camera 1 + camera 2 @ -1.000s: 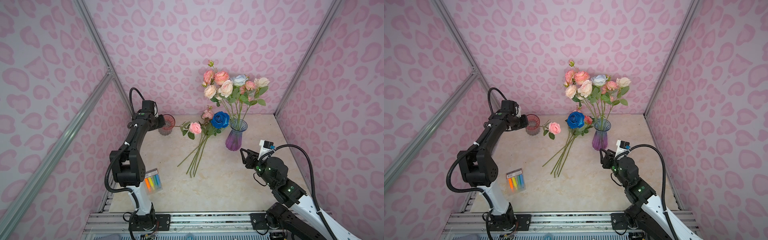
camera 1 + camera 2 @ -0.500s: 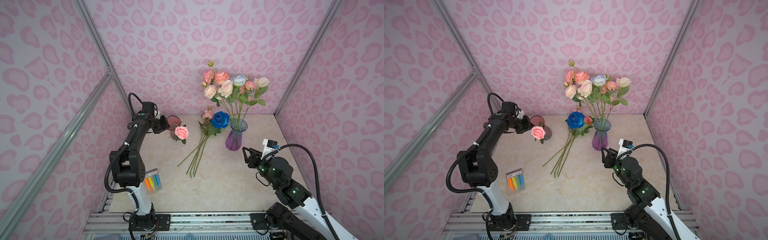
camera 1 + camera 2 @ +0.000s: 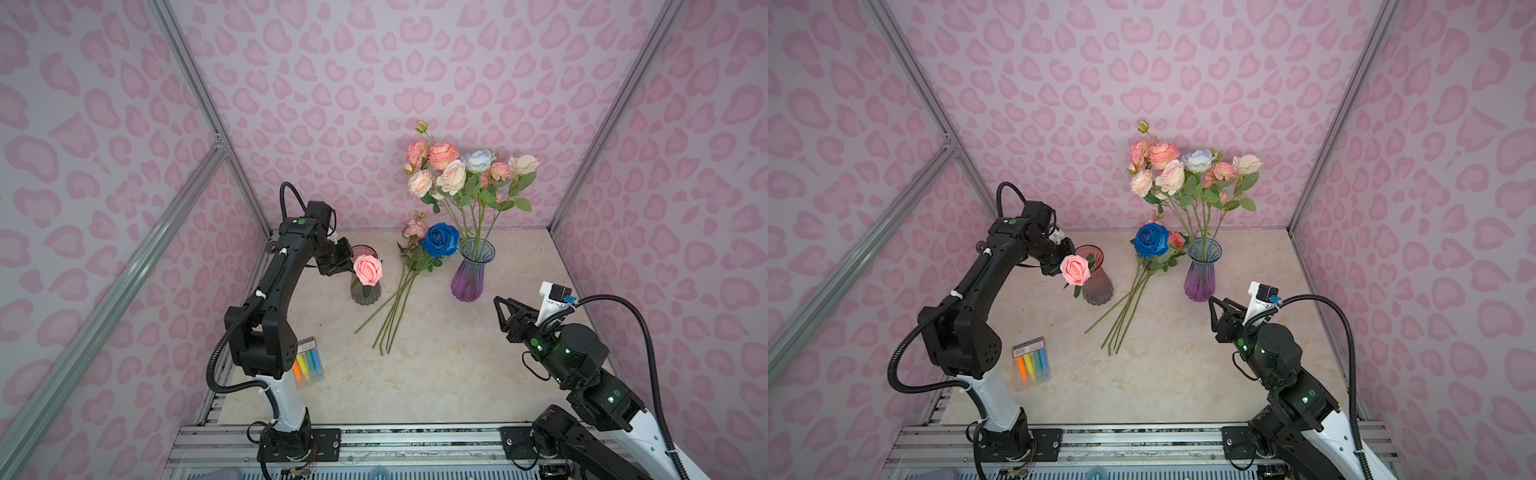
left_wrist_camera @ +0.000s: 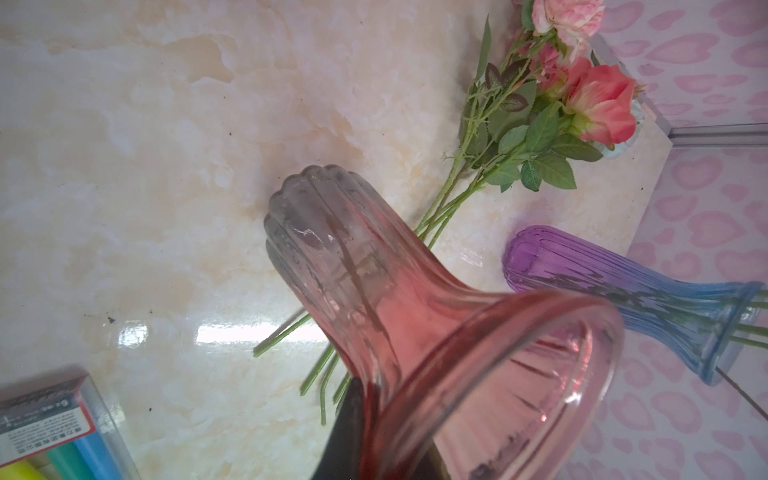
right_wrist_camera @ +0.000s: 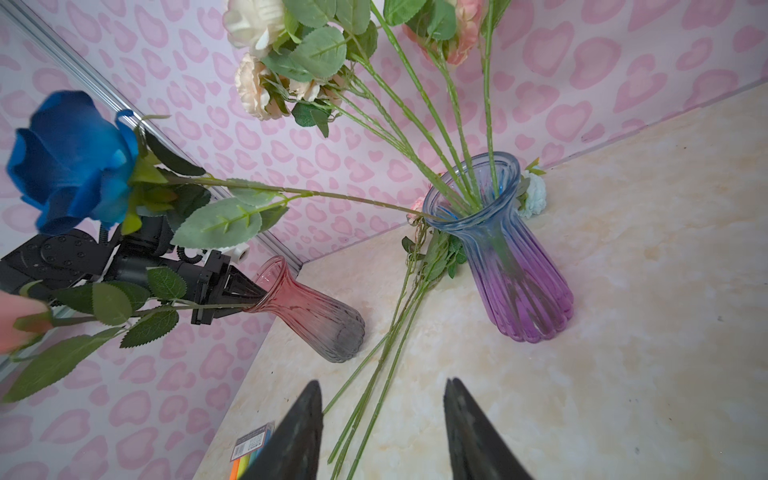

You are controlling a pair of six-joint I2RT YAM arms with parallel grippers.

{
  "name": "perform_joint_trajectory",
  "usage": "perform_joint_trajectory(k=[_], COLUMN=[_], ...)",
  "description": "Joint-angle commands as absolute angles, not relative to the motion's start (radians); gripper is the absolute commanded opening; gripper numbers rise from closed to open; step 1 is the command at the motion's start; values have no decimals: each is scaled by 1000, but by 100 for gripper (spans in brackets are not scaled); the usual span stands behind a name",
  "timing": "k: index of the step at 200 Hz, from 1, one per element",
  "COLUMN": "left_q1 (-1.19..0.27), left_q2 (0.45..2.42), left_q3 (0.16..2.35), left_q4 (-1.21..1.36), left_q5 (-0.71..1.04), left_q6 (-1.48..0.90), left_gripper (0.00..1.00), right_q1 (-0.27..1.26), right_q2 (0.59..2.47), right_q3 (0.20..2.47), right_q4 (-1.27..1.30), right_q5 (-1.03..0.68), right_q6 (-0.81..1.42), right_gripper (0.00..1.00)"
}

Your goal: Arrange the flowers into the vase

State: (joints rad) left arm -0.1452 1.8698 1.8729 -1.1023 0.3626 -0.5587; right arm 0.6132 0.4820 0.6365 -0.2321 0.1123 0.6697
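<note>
My left gripper (image 3: 345, 262) is shut on the rim of the red-to-grey glass vase (image 3: 365, 293), in which a pink rose stands. In the right wrist view the rose's stem runs past the left gripper (image 5: 251, 302) to the vase's mouth (image 5: 270, 270). A purple vase (image 3: 471, 270) holds several flowers (image 3: 453, 176); the deep blue rose (image 3: 440, 240) leans out from its rim. More flowers (image 3: 401, 295) lie loose on the table between the vases. My right gripper (image 3: 500, 309) hovers open and empty in front of the purple vase.
A pack of coloured markers (image 3: 309, 365) lies by the left arm's base. Pink patterned walls with aluminium posts (image 3: 582, 166) close in the marble table (image 3: 436, 374) on three sides. A metal rail (image 3: 395, 436) runs along the front edge.
The left gripper has moved the red-to-grey vase, with the pink rose in it, toward the middle of the table. The right gripper drifted slightly up and right.
</note>
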Motion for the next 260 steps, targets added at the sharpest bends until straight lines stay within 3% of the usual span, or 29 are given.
perform_joint_trajectory(k=[1,52,91,139,231,260], left_q1=[-147,-143,-143,-140,-147,-147], left_q2=[1912,2031,2052,2068,2019,2011], left_q3=[1924,1996,2068,2087,2131,2150], left_q4=[-1122,-1138,-1143,-1145,-1117,-1118], left_q5=[387,452,416,407,417,421], left_q6=[-559,-552,-552,-550,-571,-563], left_gripper=[3,3,19,11,27,27], right_q1=[616,617,617,617,617,617], right_q2=[466,481,544,594,613,602], right_q3=[646,690,718,717,710,709], right_q4=[-293,-354,-337,-288,-274,-284], right_q5=[126,134,117,110,96,92], right_q6=[682,686,673,662,642,642], right_gripper=[49,49,50,48,51,51])
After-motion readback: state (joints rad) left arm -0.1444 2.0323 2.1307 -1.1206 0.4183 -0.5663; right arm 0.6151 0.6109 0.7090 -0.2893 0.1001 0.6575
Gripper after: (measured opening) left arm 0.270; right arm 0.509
